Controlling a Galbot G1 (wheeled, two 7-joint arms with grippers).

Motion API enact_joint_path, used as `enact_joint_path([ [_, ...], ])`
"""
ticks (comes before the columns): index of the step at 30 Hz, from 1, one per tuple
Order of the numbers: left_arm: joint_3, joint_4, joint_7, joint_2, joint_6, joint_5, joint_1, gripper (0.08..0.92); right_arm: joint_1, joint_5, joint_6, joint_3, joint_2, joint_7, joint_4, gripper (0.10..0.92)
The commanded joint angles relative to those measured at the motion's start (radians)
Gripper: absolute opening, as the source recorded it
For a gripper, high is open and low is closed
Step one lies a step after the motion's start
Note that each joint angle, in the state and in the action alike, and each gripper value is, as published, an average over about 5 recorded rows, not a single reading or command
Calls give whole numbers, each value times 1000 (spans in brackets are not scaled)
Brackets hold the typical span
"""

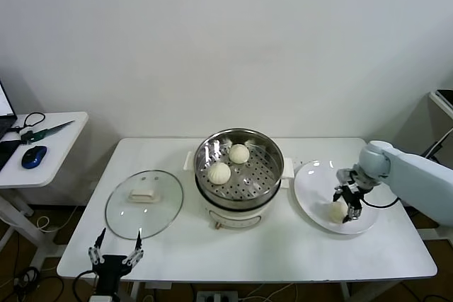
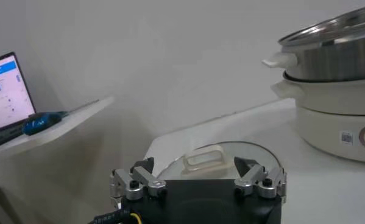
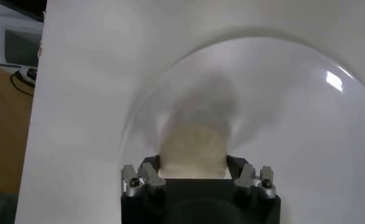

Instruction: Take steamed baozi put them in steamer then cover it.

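Steamer (image 1: pixel 239 175) smack in the middle of the table (image 1: pixel 212 259), so everything else placed off that. Two baozi already on its perforated tray: one (image 1: pixel 220 172) toward the near-left, one (image 1: pixel 239 153) further back, not touching. Lots of bare tray around them, so presumably room kept for more.

Right of the steamer, just beside its handle: plate (image 1: pixel 315 182) with a third bao (image 1: pixel 335 211) on the near part. Right gripper (image 1: pixel 348 210) down on that bao, jaws closed in around it from both sides; in the wrist view the bun (image 3: pixel 191 149) sits squeezed between the fingers (image 3: pixel 144 178) with the plate (image 3: pixel 292 109) underneath. Looks like a fresh grip with the bun not yet off the plate, though hard to call for sure. Soft dough, so probably a gentle pinch, else squashed bun. No fourth bao visible anywhere.

Left of the steamer: glass cover (image 1: pixel 144 203) flat on the table, handle (image 1: pixel 143 195) up, parked out of the way so the pot stays open for loading. Left gripper (image 1: pixel 115 249) at the near table edge, just in front of the cover, jaws spread wide with nothing in them. Wrist view looks straight at the cover handle (image 2: pixel 201 159) with the steamer (image 2: pixel 328 79) beyond, so likely waiting for lid duty.

Guess: roughly halfway, lift and carry into the steamer next, cover last.
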Motion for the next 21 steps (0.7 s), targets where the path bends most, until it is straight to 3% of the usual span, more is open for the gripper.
enact_joint_path([
  [1, 0, -3, -1, 2, -2, 0, 4, 823, 133, 8, 102, -44, 6, -26, 11, 700],
  [11, 13, -6, -1, 2, 4, 17, -3, 823, 528, -150, 523, -178, 156, -88, 37, 696],
  [21, 21, -10, 0, 5, 16, 27, -23, 823, 667, -151, 672, -195, 346, -81, 82, 702],
])
